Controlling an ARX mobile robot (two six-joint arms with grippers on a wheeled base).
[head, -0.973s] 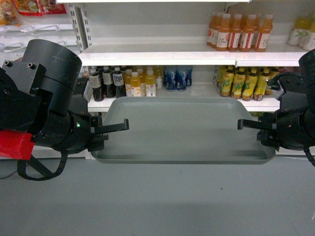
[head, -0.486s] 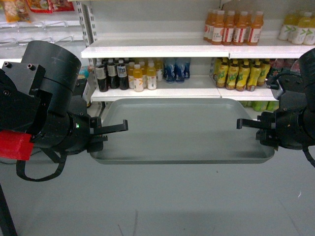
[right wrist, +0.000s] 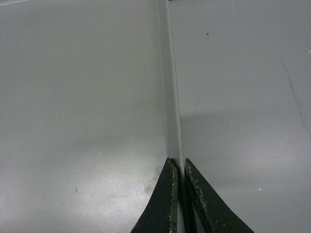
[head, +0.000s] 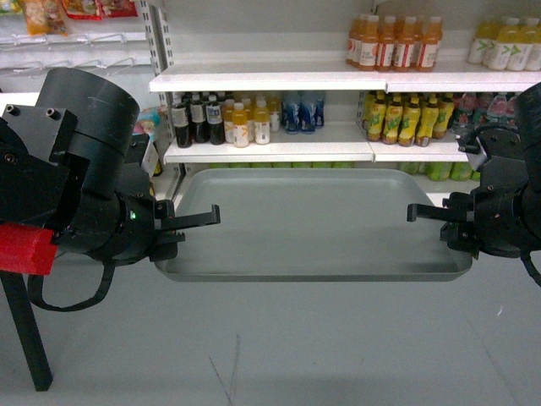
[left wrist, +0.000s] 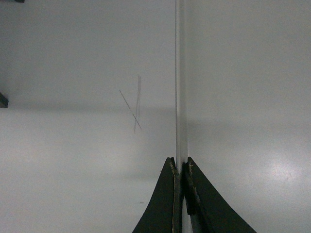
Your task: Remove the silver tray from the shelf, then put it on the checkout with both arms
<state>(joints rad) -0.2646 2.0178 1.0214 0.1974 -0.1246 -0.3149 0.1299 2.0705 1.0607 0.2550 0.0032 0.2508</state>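
The silver tray (head: 313,224) hangs level in the air in front of the shelf (head: 270,152), apart from it and over the grey floor. My left gripper (head: 190,222) is shut on the tray's left rim, and my right gripper (head: 423,211) is shut on its right rim. In the left wrist view the fingers (left wrist: 170,194) pinch the thin rim edge (left wrist: 181,97) at my left gripper (left wrist: 180,167). The right wrist view shows the same clamp by my right gripper (right wrist: 178,165) on the rim (right wrist: 172,97). The checkout is out of view.
Drink bottles (head: 224,123) fill the shelf boards behind the tray, with more bottles (head: 393,42) on the board above. A black leg (head: 25,330) stands on the floor at the lower left. Grey floor (head: 338,347) stretches below the tray.
The shelves have drawn back and look smaller, with more floor showing under the tray. A black leg has come into view at the lower left. Both grippers keep the same hold.
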